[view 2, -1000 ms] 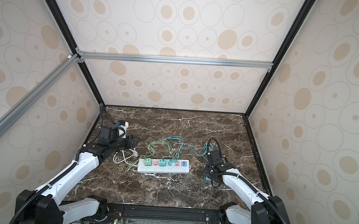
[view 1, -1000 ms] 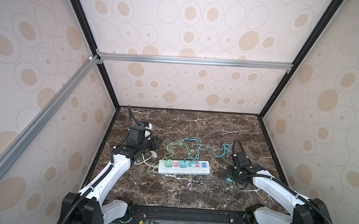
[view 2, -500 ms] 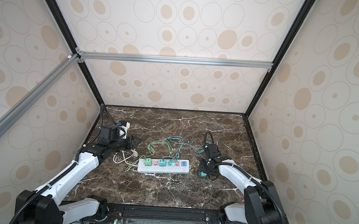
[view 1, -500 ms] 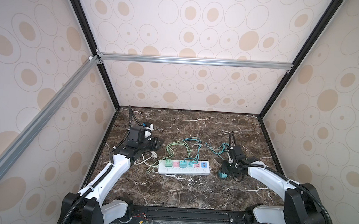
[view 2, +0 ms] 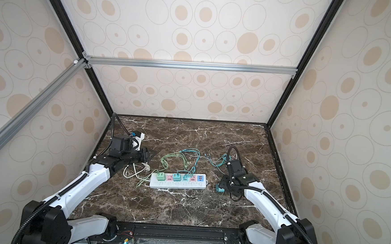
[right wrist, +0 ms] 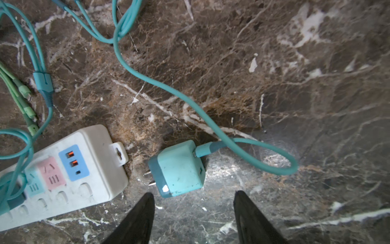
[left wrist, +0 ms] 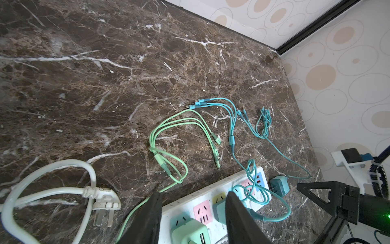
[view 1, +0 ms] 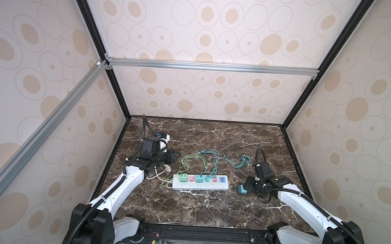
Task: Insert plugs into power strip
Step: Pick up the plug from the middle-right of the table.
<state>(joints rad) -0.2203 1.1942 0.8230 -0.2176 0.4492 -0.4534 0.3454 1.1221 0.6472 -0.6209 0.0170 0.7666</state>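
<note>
White arms [view 1: 126, 187], black joints [view 1: 91, 227], corrugated cables [view 1: 143, 128]

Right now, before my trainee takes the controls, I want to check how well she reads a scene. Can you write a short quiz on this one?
1. How many plugs sit in the power strip?
2. True or false: the right gripper is clamped on the loose teal plug.
3. Where does the loose teal plug lie? A) on the table, just past the strip's USB panel; B) on top of the strip; C) plugged into it.
Key: 1) two, the mint green plug and the seated teal plug; 2) false, its jaws stand open, short of it; 3) A.
</note>
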